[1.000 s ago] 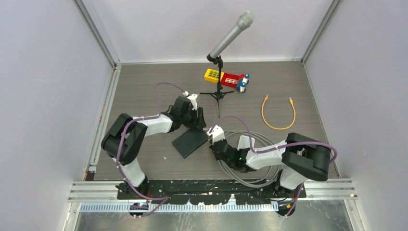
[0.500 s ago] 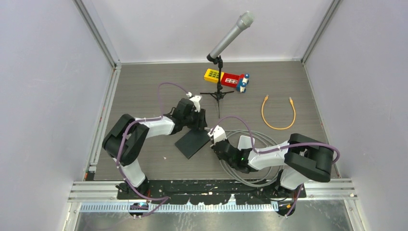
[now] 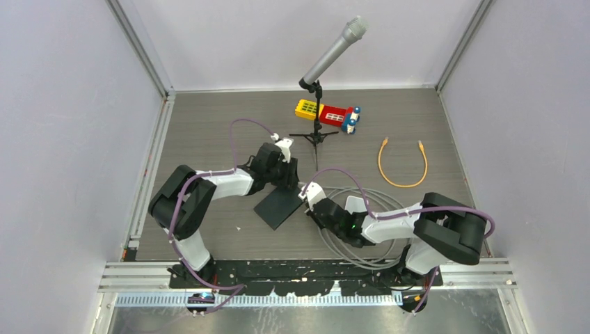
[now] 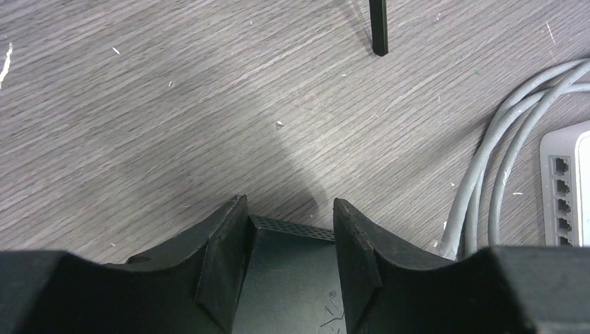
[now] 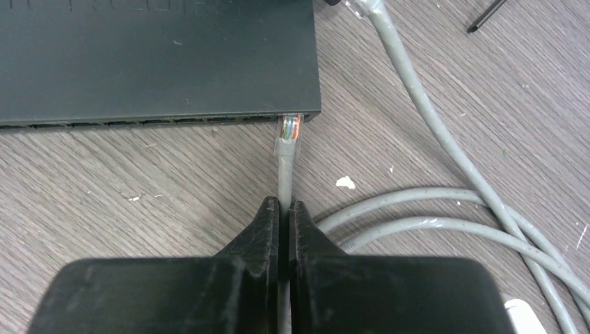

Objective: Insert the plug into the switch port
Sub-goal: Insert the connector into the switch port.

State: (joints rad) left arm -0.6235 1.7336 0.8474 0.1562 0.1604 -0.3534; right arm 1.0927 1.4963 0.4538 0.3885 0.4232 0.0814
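Note:
A flat black switch lies on the wooden table between the arms. My left gripper holds its far end; in the left wrist view the fingers straddle the switch and touch both of its sides. My right gripper is shut on a grey cable just behind its clear plug. The plug's tip sits at the rightmost port in the switch's front face. How deep it sits I cannot tell.
The grey cable lies in a coil by the right arm, with its other plug beside the switch. A white switch lies to the right. A microphone stand, toy bricks and an orange cable stand farther back.
My left gripper has shifted slightly right on the switch. My right gripper has edged the plug closer to the switch's port row.

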